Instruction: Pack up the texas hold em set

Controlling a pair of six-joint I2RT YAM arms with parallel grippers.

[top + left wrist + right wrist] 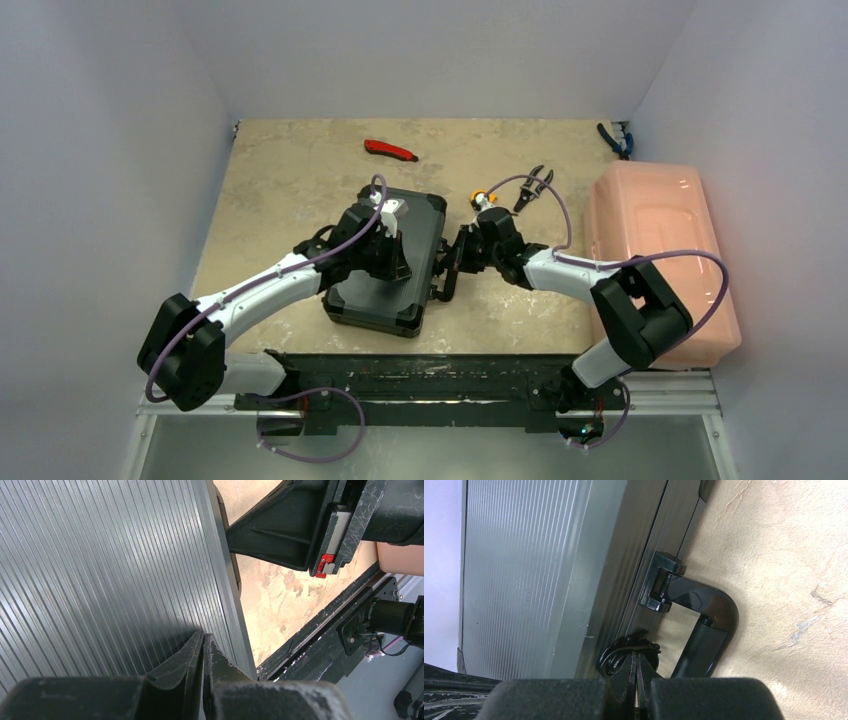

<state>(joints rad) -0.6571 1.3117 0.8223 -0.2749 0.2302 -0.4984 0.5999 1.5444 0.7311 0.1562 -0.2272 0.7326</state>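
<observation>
Left gripper [203,647]: fingers clenched together, nothing between them, tips low over the ribbed lid near its right edge; contact with the lid cannot be confirmed. Black case [375,297]: closed, lying flat at the middle of the tan table [280,190], turned slightly askew, handle side toward the right arm. The set's contents are not visible with the lid shut. Red-handled tool [390,150]: on the table beyond the case, well apart from it. Handle [711,612]: glossy black, folded down against the tabletop on the case's right side. Latch [626,652]: small black fitting on the case's side wall, just beside the handle. Right gripper [636,665]: fingers pinched shut, tips right at that latch; whether they pinch any of it cannot be told. Black-handled pliers [534,188]: on the table beyond the right wrist. Pink lidded bin [660,230]: at the table's right edge, well apart from the case.
</observation>
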